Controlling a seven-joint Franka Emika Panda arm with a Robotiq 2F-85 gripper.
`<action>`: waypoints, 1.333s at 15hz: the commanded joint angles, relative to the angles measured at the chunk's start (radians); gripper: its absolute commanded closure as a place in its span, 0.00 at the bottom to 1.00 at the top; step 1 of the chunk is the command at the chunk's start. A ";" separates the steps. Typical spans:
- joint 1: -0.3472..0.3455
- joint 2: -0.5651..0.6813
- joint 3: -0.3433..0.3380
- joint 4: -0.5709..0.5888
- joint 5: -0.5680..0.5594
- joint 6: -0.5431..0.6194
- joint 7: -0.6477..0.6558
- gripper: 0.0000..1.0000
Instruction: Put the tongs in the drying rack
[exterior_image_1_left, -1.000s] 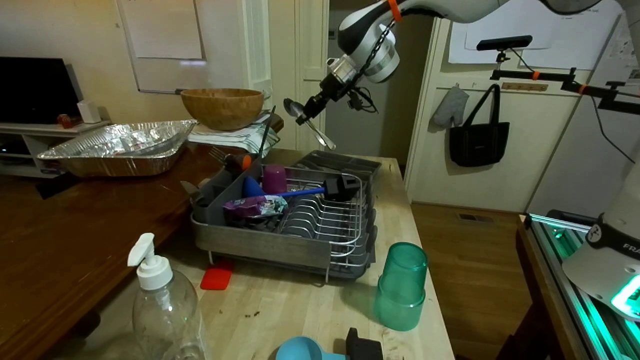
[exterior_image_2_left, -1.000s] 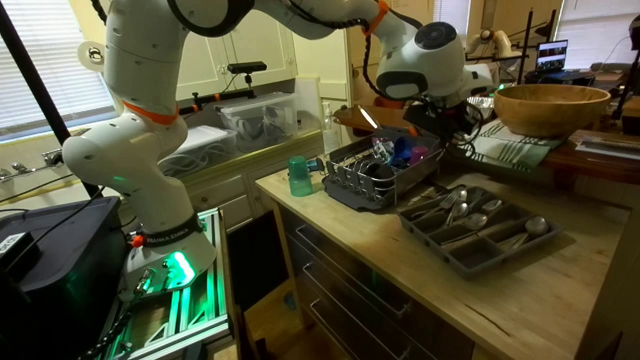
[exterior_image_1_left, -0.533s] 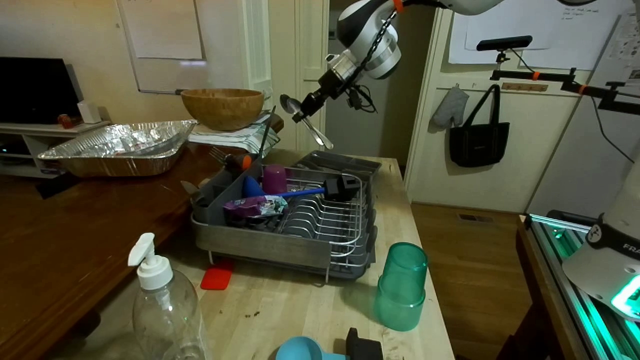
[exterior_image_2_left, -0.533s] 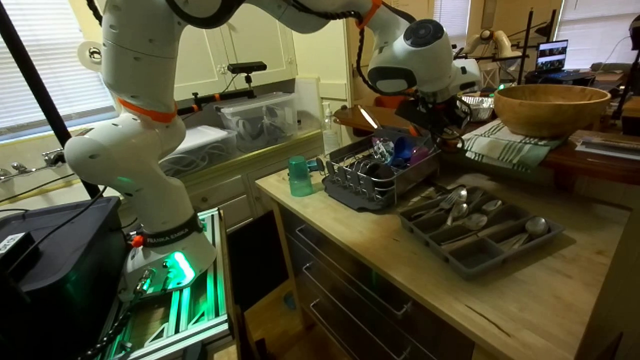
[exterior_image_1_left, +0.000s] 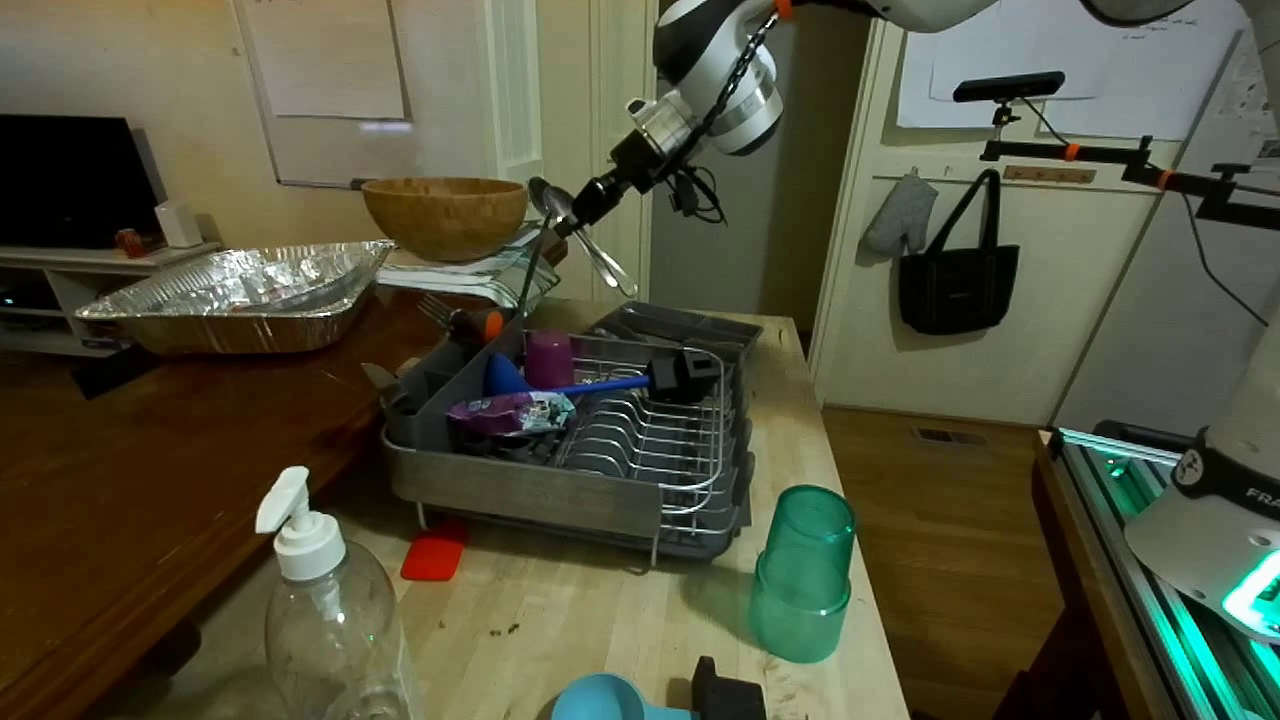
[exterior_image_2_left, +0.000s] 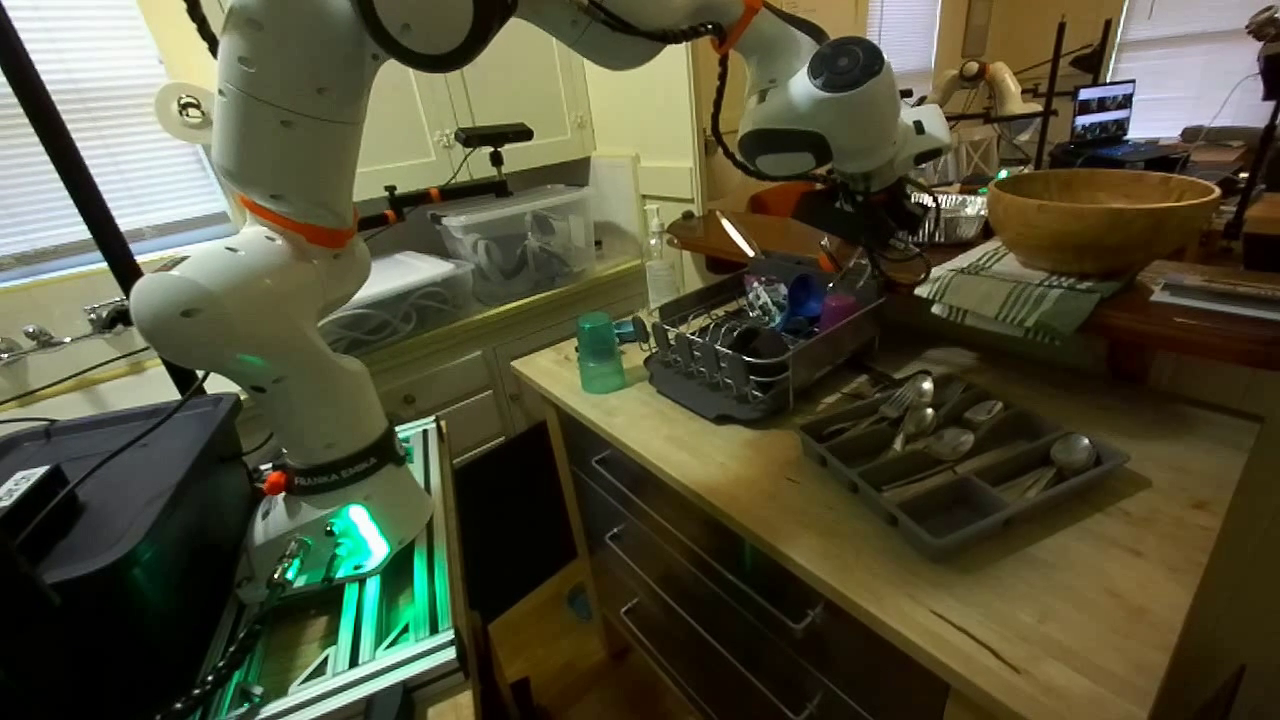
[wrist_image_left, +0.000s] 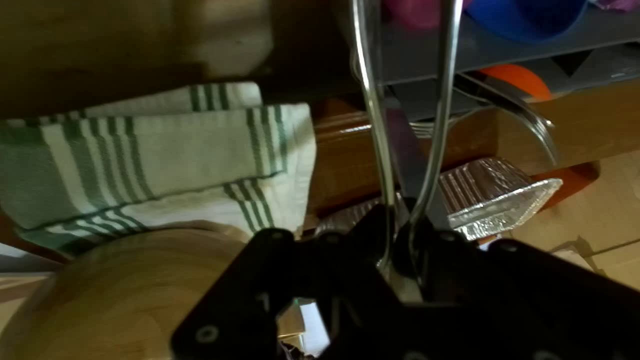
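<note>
The tongs (exterior_image_1_left: 606, 264) are silvery metal with spoon-like heads. My gripper (exterior_image_1_left: 574, 226) is shut on them near the heads and holds them tilted in the air. In the wrist view their two arms (wrist_image_left: 376, 115) run up from between the fingers (wrist_image_left: 403, 220). The drying rack (exterior_image_1_left: 530, 492) is a grey tray with metal wires on the counter, also seen in an exterior view (exterior_image_2_left: 838, 342). The gripper is above and beyond the rack's far end, near its cutlery-holder side. In the wrist view the rack's grey wall (wrist_image_left: 480, 56) is at the upper right.
The rack holds a purple cup (exterior_image_1_left: 549, 360), a blue-handled utensil (exterior_image_1_left: 610, 384) and upright cutlery. A long blade (exterior_image_1_left: 533, 265) sticks up near the gripper. A wooden bowl (exterior_image_1_left: 445, 218) on a striped towel (exterior_image_2_left: 1010, 295), foil pan (exterior_image_1_left: 250, 325) and cutlery tray (exterior_image_2_left: 940, 535) are nearby.
In an exterior view, the gripper and tongs have moved left and a little up, over toward the rack's cutlery-holder side. The tongs stay held. The rack and its contents have not moved.
</note>
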 joint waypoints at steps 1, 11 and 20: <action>0.022 0.027 0.037 0.050 0.011 0.020 -0.034 0.97; -0.169 -0.052 0.303 0.028 0.292 0.259 -0.417 0.97; -0.317 -0.042 0.472 0.017 0.268 -0.151 -0.720 0.97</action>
